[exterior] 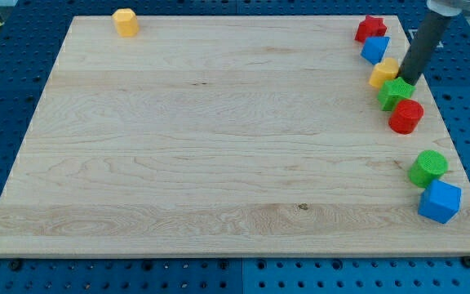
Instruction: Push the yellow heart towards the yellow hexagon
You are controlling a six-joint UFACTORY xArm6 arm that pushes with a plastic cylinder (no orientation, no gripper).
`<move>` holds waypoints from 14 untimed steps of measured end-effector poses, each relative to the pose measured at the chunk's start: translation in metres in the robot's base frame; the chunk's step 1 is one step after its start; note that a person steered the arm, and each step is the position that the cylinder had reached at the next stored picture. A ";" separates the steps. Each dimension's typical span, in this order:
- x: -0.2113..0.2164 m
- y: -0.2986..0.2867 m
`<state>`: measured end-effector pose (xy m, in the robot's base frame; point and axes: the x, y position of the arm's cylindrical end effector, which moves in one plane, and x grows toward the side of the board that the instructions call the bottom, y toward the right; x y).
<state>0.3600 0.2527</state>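
Observation:
The yellow heart (383,73) lies near the board's right edge, wedged between a blue block (374,50) above it and a green star (396,92) below it. The yellow hexagon (125,21) sits far off at the board's top left. My tip (404,80) stands just right of the yellow heart, touching or nearly touching it, and right above the green star. The dark rod rises from there to the view's top right.
A red star (370,28) sits at the top right corner. A red cylinder (405,117) lies below the green star. A green cylinder (427,167) and a blue cube (439,202) sit at the lower right edge of the wooden board (219,147).

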 end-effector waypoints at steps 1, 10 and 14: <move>-0.003 -0.021; -0.060 -0.150; -0.045 -0.199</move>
<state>0.3153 0.0536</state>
